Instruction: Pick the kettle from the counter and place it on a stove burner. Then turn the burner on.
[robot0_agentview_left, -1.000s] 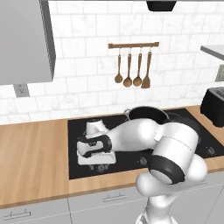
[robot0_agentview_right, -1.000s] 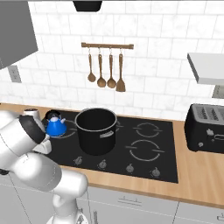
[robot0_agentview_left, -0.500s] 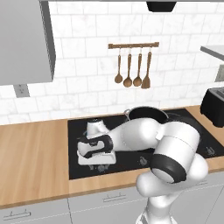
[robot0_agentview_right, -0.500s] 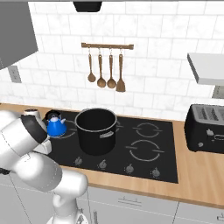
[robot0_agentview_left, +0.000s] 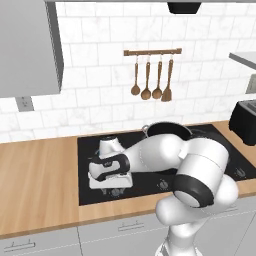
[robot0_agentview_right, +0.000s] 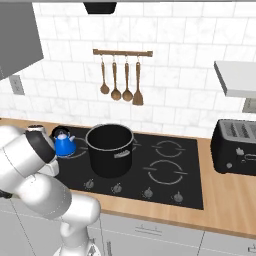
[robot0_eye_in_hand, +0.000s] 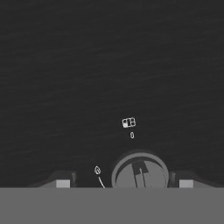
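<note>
The small blue kettle (robot0_agentview_right: 64, 144) stands upright on the rear-left stove burner (robot0_agentview_right: 79, 153) of the black cooktop, just left of the big black pot (robot0_agentview_right: 110, 149). My arm reaches left over the cooktop's front-left corner, and the gripper (robot0_agentview_left: 114, 188) points down at the row of knobs. In the hand view the gripper (robot0_eye_in_hand: 124, 183) is open, its dark fingertips (robot0_eye_in_hand: 62, 183) standing on either side of a round grey burner knob (robot0_eye_in_hand: 140, 175) without touching it. A flame mark and a burner diagram are printed beside the knob. The wooden counter (robot0_agentview_left: 40, 170) runs to the left.
A black toaster (robot0_agentview_right: 235, 147) stands on the counter to the right of the cooktop. Several more knobs (robot0_agentview_right: 147, 192) line the cooktop's front edge. Wooden utensils (robot0_agentview_right: 120, 80) hang on a wall rail, and a grey cabinet (robot0_agentview_left: 30, 47) hangs at upper left.
</note>
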